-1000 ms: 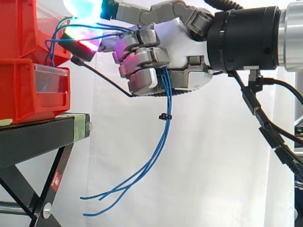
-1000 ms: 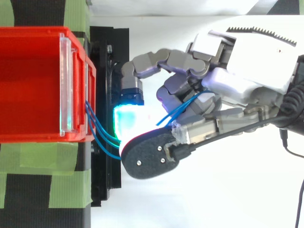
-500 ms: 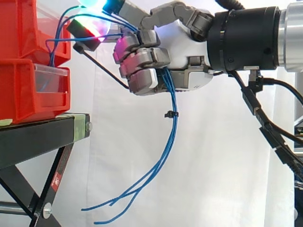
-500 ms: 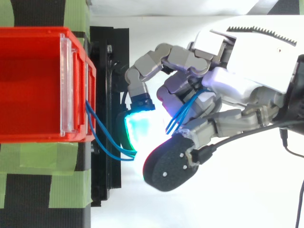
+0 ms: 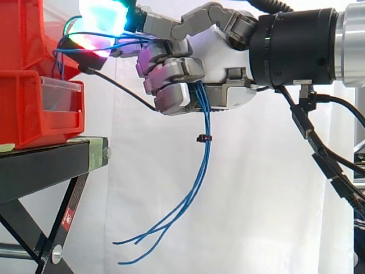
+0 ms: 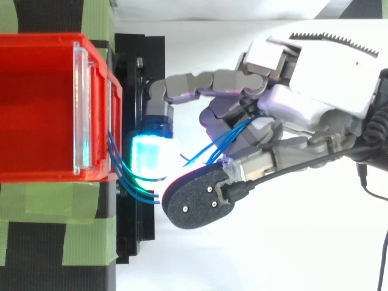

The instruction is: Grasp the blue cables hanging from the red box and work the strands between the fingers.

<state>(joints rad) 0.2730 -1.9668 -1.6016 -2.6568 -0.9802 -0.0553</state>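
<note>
- Backdrop, right and centre: white curtain.
- Upper centre, entering from the right: hand, fingers clamped round blue cables; glowing pads close to red box.
- Left edge: red box on black stand.
- From box front through the fist, loose ends dangling lower centre: blue cables.
- Just below hand, on the strands: black tie.

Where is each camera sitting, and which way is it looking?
Side view: sits beside the work at about its height, looking level across at the red bins on the black stand; the arm and hand reach in from the right edge, fingers curled round the blue cables.
Top view: sits above, looking straight down into the red bins; the hand reaches in from the right.
Shared: the same hand, red bins, black stand and blue cables.
</note>
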